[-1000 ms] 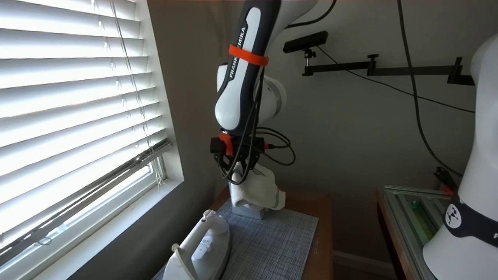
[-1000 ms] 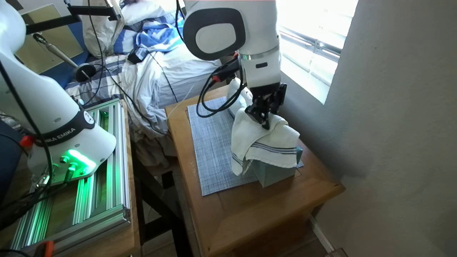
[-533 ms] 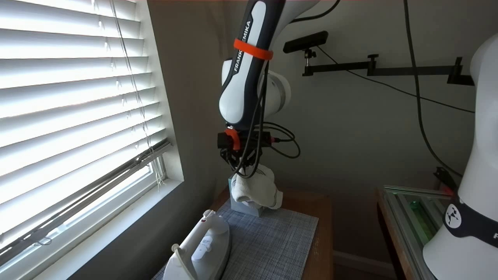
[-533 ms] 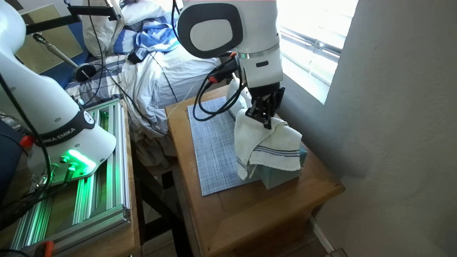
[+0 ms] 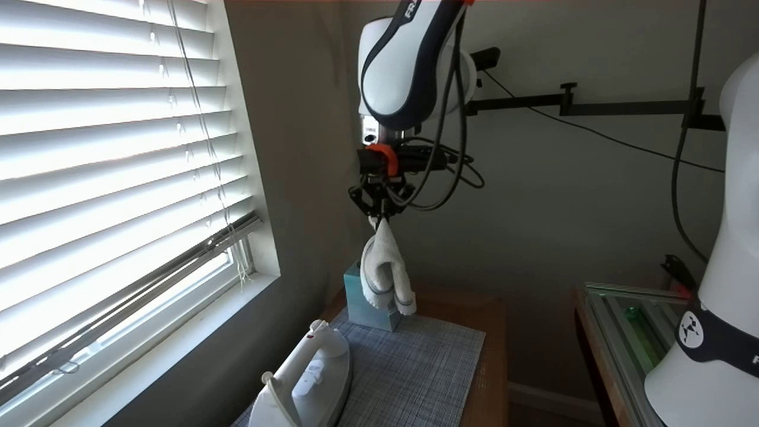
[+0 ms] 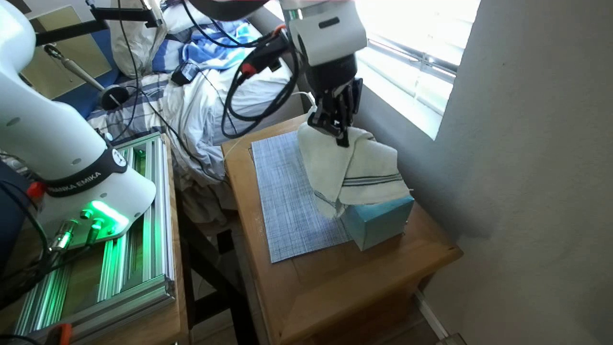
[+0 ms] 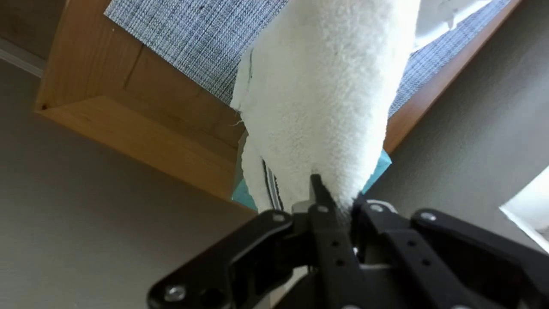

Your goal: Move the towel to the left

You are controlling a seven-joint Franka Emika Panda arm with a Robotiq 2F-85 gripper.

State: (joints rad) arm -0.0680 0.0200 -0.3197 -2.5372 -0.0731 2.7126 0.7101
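Note:
The white towel with dark stripes hangs from my gripper in both exterior views. The gripper is shut on a pinched upper part of the towel. In the wrist view the towel runs up the middle from between the fingertips. The towel's lower part hangs in front of a light blue box. The box is partly covered by it, and I cannot tell whether they touch.
The box stands at the end of a grey woven mat on a wooden table. A white iron stands on the mat near the window blinds. A wall runs beside the table. A metal frame carries the robot's base.
My gripper has risen with the towel in its grip. The towel was draped over the box and now hangs stretched from the fingers, leaving more of the box uncovered. The box has barely moved.

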